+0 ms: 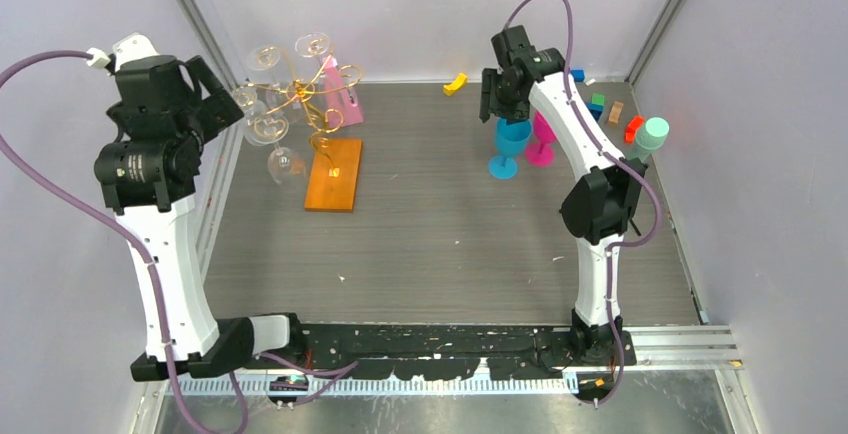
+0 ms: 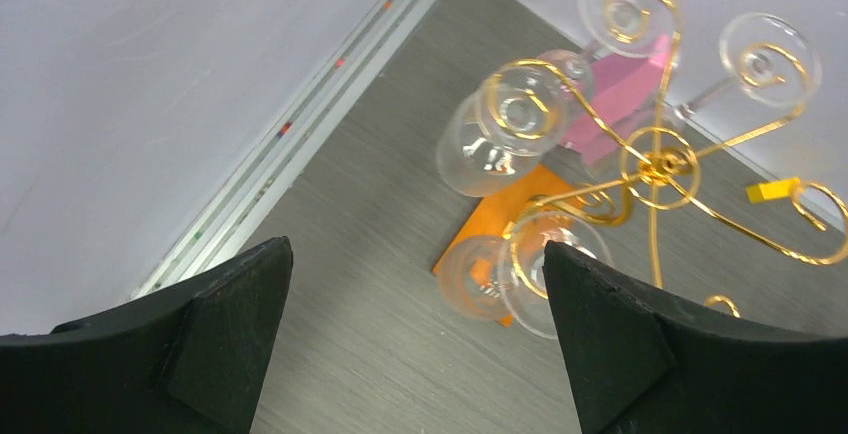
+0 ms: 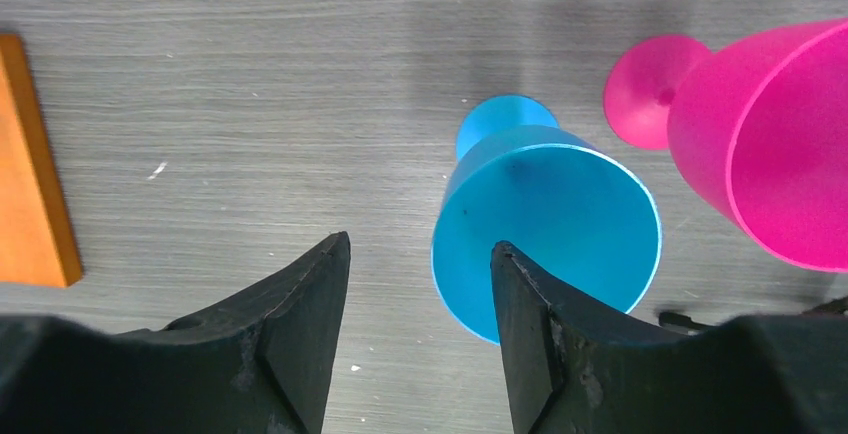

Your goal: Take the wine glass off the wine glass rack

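The wine glass rack (image 1: 312,94) is a tree of gold wire on an orange base (image 1: 335,176) at the back left. Several clear wine glasses hang from it upside down, among them one (image 2: 500,129) and a lower one (image 2: 470,279). My left gripper (image 2: 417,244) is open wide above the table, just left of the rack (image 2: 655,159), with nothing between its fingers; in the wrist view its right finger covers part of the lowest glass's foot. My right gripper (image 3: 420,242) is open over the rim of a blue wine glass (image 3: 560,214) that stands upright on the table.
A pink wine glass (image 3: 770,144) stands beside the blue one (image 1: 508,144). A pink block (image 1: 345,104) sits behind the rack. A yellow piece (image 1: 455,83), small coloured blocks (image 1: 605,109) and a mint cylinder (image 1: 652,136) lie at the back right. Walls enclose three sides.
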Robot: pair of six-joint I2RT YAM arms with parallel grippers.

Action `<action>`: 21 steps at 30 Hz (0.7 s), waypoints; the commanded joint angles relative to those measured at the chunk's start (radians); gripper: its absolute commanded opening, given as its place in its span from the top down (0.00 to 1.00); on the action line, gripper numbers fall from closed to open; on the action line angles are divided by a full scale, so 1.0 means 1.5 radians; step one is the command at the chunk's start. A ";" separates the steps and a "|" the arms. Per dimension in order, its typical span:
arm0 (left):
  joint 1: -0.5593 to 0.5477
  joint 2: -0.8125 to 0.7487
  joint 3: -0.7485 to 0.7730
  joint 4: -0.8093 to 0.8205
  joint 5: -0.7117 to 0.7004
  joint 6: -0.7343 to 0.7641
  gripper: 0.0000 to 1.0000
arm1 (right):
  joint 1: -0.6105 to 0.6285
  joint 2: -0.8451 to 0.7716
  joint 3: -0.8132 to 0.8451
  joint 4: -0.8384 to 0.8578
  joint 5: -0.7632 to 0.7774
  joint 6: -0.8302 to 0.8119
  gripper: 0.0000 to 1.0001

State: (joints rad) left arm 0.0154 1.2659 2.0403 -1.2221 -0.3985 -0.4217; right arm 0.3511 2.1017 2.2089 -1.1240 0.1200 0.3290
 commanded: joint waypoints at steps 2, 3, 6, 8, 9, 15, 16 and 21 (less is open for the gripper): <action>0.068 -0.012 0.003 -0.014 0.046 -0.017 0.00 | -0.007 -0.050 0.042 0.034 -0.058 0.018 0.40; 0.079 -0.011 0.002 -0.011 0.062 -0.023 0.00 | -0.010 -0.058 0.041 0.034 -0.063 0.020 0.40; 0.104 -0.003 -0.015 0.003 0.156 -0.055 0.00 | -0.019 -0.072 0.028 0.037 -0.097 0.033 0.40; 0.120 0.000 -0.042 0.018 0.233 -0.082 0.00 | -0.024 -0.088 0.010 0.045 -0.112 0.039 0.40; 0.129 -0.001 -0.057 0.027 0.268 -0.098 0.01 | -0.027 -0.091 0.002 0.051 -0.116 0.041 0.41; 0.174 -0.018 -0.153 0.065 0.364 -0.172 0.05 | -0.031 -0.123 -0.059 0.064 -0.130 0.022 0.42; 0.177 -0.020 -0.163 0.077 0.383 -0.182 0.05 | -0.033 -0.128 -0.064 0.066 -0.130 0.022 0.43; 0.187 -0.015 -0.200 0.119 0.462 -0.224 0.09 | -0.041 -0.132 -0.069 0.072 -0.145 0.026 0.43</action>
State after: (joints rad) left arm 0.2810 1.2621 1.7603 -1.1515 0.1528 -0.6830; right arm 0.2974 1.9530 2.1056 -1.0542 -0.0654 0.3717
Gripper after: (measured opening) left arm 0.951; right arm 0.576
